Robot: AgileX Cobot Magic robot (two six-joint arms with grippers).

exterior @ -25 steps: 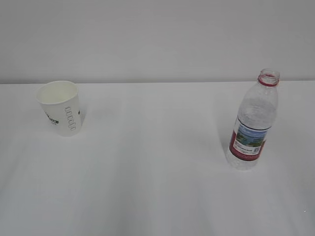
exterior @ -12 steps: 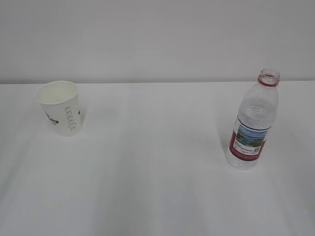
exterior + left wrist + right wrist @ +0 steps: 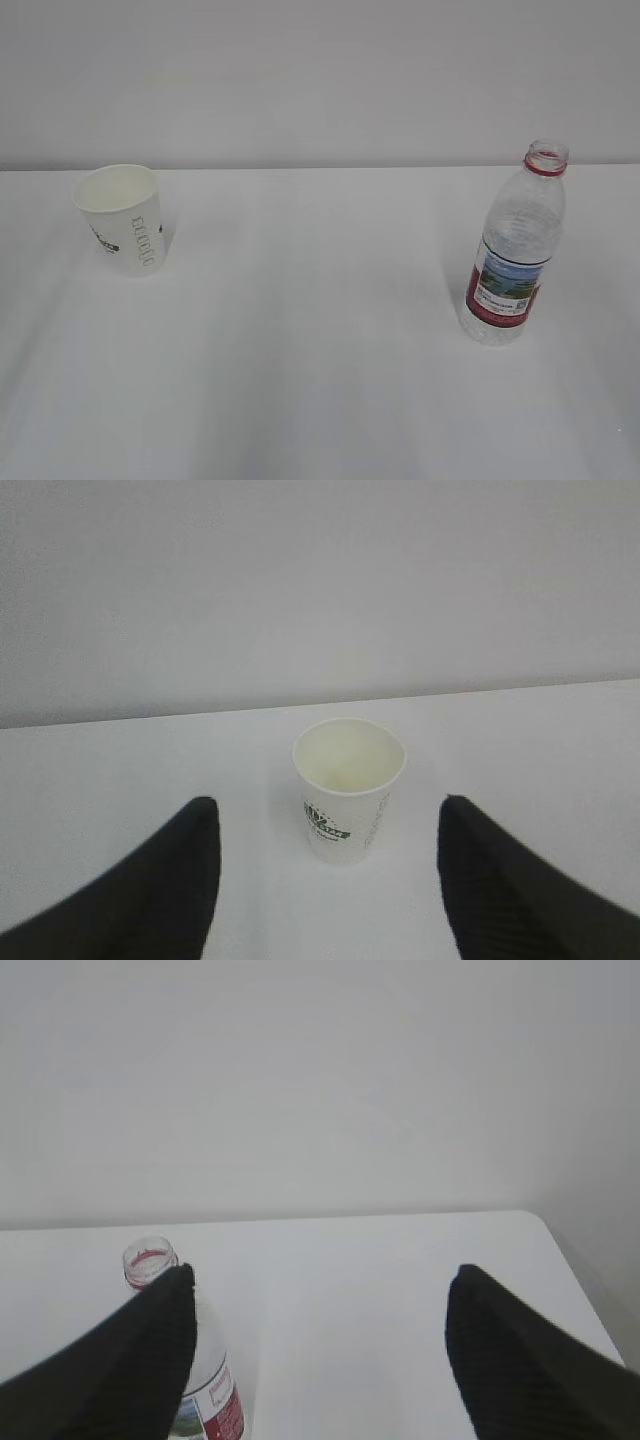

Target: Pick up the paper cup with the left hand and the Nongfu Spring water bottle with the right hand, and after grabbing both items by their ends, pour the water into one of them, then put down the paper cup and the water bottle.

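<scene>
- My left tool [image 3: 325,825] stands with its black fingers [image 3: 180,880] apart, holding nothing; the small white paper cup with green lettering [image 3: 349,788] sits upright on the white bench [image 3: 320,330] beyond them, centred in the gap.
- My right tool [image 3: 318,1310] is spread too, empty.
- The clear ribbed, capless plastic bottle with a red label [image 3: 514,250] stands upright, well apart from the cup, partly behind my right tool's left finger [image 3: 140,1360].

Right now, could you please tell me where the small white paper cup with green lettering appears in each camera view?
Exterior view: the small white paper cup with green lettering stands upright at far left.
Left wrist view: centred, between the open black fingers.
Right wrist view: not in it.
Shared landmark: the white table's far edge against the wall.
</scene>
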